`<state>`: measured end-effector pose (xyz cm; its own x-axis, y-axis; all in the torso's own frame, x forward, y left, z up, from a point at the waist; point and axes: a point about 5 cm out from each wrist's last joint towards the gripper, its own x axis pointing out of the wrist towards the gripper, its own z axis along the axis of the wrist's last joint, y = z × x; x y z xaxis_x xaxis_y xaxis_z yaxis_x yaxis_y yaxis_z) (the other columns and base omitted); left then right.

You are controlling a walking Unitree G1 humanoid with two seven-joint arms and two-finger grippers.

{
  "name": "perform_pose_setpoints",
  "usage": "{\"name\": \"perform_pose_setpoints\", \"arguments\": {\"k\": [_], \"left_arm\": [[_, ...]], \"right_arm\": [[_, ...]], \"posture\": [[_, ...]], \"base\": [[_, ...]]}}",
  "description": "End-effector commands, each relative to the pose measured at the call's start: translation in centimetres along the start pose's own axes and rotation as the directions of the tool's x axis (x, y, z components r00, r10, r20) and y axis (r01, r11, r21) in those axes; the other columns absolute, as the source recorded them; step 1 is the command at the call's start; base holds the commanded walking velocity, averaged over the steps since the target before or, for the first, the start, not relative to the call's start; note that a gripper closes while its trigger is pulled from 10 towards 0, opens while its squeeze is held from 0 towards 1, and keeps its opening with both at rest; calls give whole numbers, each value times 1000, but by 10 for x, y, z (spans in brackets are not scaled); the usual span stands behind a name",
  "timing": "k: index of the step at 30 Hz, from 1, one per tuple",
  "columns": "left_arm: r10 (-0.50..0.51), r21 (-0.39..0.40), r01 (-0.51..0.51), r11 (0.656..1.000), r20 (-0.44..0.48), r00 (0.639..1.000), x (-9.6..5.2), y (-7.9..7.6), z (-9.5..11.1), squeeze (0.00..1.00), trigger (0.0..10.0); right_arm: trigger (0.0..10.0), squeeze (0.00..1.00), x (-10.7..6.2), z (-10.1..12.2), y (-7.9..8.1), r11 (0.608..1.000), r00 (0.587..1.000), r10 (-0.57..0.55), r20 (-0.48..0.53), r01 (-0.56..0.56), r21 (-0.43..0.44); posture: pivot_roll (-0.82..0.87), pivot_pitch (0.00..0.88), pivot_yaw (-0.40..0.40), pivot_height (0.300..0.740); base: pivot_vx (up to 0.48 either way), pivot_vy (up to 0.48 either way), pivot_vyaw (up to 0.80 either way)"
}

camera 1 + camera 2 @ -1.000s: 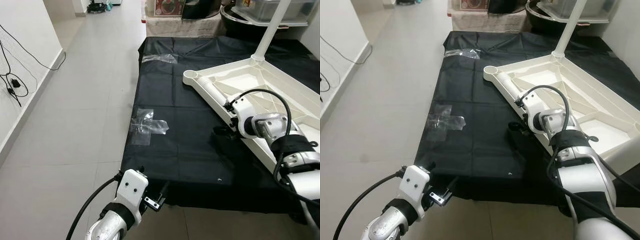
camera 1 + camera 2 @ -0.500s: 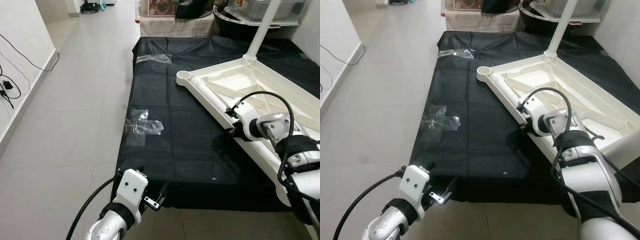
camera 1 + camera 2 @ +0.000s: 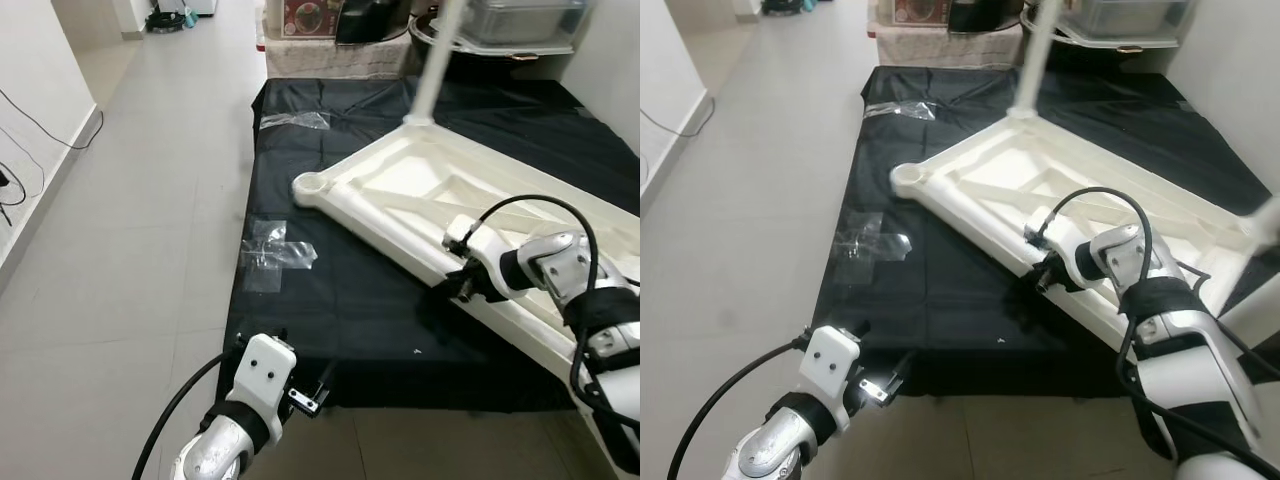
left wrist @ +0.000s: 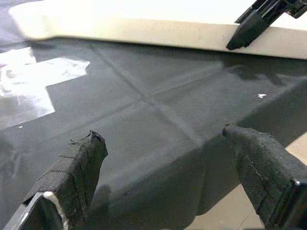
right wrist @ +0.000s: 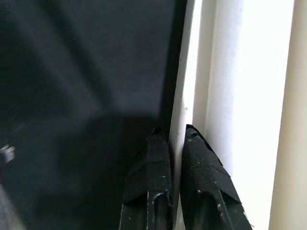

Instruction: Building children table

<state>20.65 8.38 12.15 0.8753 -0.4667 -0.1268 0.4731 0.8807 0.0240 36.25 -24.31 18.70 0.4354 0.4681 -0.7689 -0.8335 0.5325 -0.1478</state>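
Right wrist view, right end effector [image 5: 175, 143] clamped on white tabletop [image 3: 400, 190] rim, fingertips partly hidden, left end effector [image 4: 163, 167] spread, empty.

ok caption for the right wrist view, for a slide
Right gripper pinching the thin white edge of the upturned children's table top over the black sheet.

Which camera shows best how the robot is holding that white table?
The right wrist view: the right tool has its two black fingers pinched on the thin edge of the upturned white tabletop. Both eye views show most of the tabletop on the black sheet, but the grip there is small. The left wrist view shows one finger against the edge from afar.
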Motion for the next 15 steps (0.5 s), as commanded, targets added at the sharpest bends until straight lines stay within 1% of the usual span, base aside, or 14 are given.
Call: {"name": "perform_pose_setpoints", "arguments": {"k": [1,2,3,4,5,7,9,10,11,12,13,14,15], "left_arm": [[6,-9,-6,1000,-31,999,0,0,-7,0,10000],[6,-9,-6,1000,-31,999,0,0,-7,0,10000],[6,-9,-7,1000,-31,1000,0,1,-7,0,10000],[6,-9,-7,1000,-31,1000,0,1,-7,0,10000],[7,-9,-7,1000,-31,1000,1,1,-7,0,10000],[8,-8,-8,1000,-32,999,1,1,-7,0,10000],[8,-8,-8,1000,-31,999,1,2,-7,0,10000],[8,-8,-8,1000,-31,999,1,2,-7,0,10000],[8,-8,-9,1000,-31,999,1,2,-8,0,10000],[8,-8,-9,1000,-31,999,1,2,-8,0,10000],[10,-7,-10,1000,-31,999,1,2,-8,0,10000],[10,-7,-10,1000,-31,999,1,2,-8,0,10000],[11,-7,-11,1000,-31,999,1,2,-8,0,10000]], "right_arm": [[0,0,9,-4,10,989,994,91,-68,-98,-113],[0,0,9,-4,10,989,994,91,-68,-98,-113],[0,0,5,-6,9,979,990,112,-86,-125,-163],[0,0,5,-6,9,979,990,112,-86,-125,-163],[0,0,2,-8,9,969,986,132,-101,-150,-195],[0,0,-5,-7,8,934,979,151,-139,-188,-305],[0,0,-10,-6,8,894,971,157,-179,-217,-393],[0,0,-10,-6,8,894,971,157,-179,-217,-393],[0,0,-12,-6,8,875,966,154,-206,-230,-426],[0,0,-12,-6,8,875,966,154,-206,-230,-426],[0,0,-12,-6,6,855,964,128,-235,-228,-466],[0,0,-12,-6,6,855,964,128,-235,-228,-466],[0,0,-13,-6,6,840,961,113,-253,-229,-492]], "posture": [[74,143,-54,740],[74,143,-54,740],[73,142,-54,740],[73,142,-54,740],[73,142,-54,740],[72,141,-54,740],[74,142,-55,740],[74,142,-55,740],[74,142,-55,740],[74,142,-55,740],[74,141,-57,740],[74,141,-57,740],[74,141,-57,740]], "base": [[0,0,0],[0,0,0],[0,0,0],[0,0,0],[0,0,0],[0,0,0],[0,0,0],[0,0,0],[0,0,0],[0,0,0],[0,0,0],[0,0,0],[0,0,0]]}}
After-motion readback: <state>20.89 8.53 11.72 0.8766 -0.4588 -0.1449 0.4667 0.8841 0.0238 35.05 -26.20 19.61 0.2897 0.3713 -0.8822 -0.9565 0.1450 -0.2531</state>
